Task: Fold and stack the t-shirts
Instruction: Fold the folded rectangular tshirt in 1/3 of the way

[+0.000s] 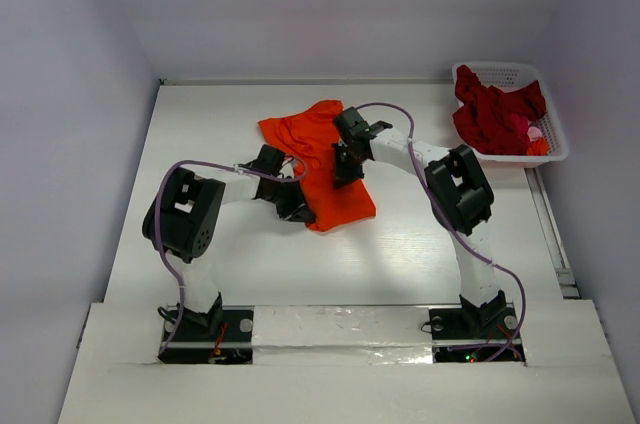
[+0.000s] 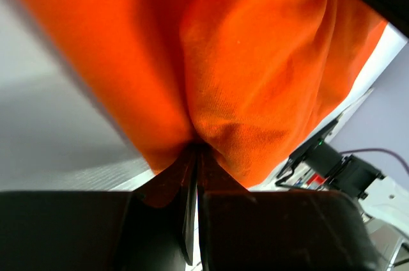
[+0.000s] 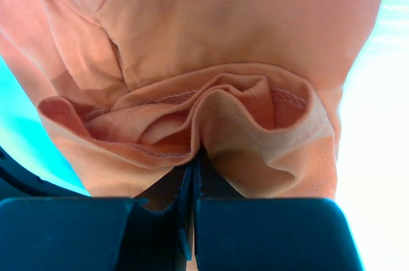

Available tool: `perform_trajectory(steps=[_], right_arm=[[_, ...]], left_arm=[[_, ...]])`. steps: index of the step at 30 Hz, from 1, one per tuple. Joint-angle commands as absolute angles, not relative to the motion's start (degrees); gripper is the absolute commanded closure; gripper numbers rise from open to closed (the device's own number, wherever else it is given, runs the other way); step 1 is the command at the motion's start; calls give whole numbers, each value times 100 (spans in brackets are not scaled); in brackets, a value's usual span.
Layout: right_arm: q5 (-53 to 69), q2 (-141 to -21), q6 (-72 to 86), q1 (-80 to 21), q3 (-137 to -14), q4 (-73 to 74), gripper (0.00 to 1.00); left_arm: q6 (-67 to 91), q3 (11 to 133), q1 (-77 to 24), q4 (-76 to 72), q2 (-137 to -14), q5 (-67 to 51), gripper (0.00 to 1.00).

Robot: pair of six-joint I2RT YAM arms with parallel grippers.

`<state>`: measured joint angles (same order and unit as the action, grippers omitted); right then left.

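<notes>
Both of my claws are clamped on the orange t-shirt point(image 1: 322, 149), which lies crumpled near the middle of the white table point(image 1: 400, 254). My left claw point(image 1: 292, 204) is at the shirt's near-left edge. In the left wrist view the two dark fingers are pressed together with only a thin slit between them, and a pinch of orange cloth is caught at the tips, with the rest bulging out in two rounded folds. My right claw point(image 1: 346, 170) comes in from the right and bites the shirt nearer its middle. In the right wrist view its fingers are likewise closed tight on a gathered ruffle of cloth, and a stitched hem runs through the bunch. The two claws sit near each other on the one garment, the left nearer my bases and the right farther out. The dark red t-shirts point(image 1: 495, 114) are heaped in the white basket point(image 1: 500, 69) at the table's far right corner, well apart from either claw.
</notes>
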<state>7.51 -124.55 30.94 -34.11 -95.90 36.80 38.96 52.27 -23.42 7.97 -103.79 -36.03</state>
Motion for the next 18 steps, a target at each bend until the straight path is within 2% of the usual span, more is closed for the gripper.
perform_trajectory(steps=[1,18], right_arm=[[712,-12577,3120,-3454,-9571,3639,100],[756,-12656,3155,-3454,-9721,3674,100]], left_arm=[[3305,5010,-2452,1740,-10626,-3129,100],[2619,4922,-2566,2206,-10362,-3261,100]])
